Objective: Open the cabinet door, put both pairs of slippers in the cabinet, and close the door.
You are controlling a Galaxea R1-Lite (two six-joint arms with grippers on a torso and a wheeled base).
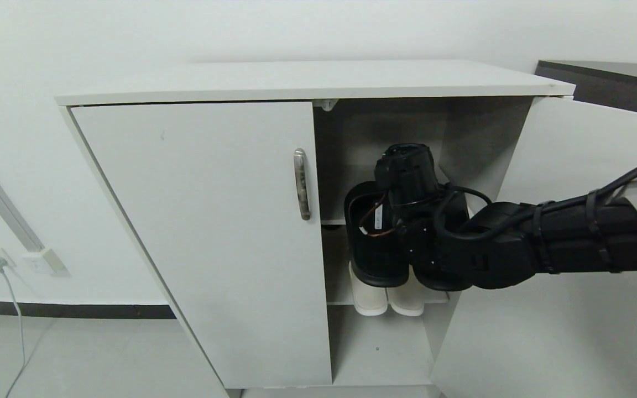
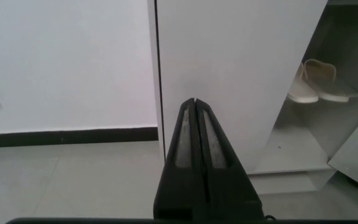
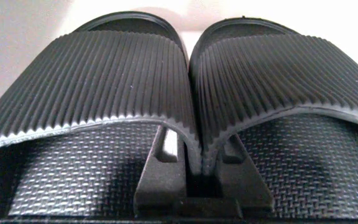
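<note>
With the cabinet [image 1: 307,80] standing open at its right door [image 1: 573,143] and the white slippers [image 1: 387,298] already on a lower shelf [image 1: 340,303], the job looks a little past halfway: the black slippers [image 1: 374,243] are not yet released and the door is not yet closed. The right gripper [image 3: 197,163], closed to a narrow gap, pinches the black pair's adjoining inner edges and holds them at the opening just above the white pair. The left gripper [image 2: 194,134] hangs fully closed and empty before the closed left door.
</note>
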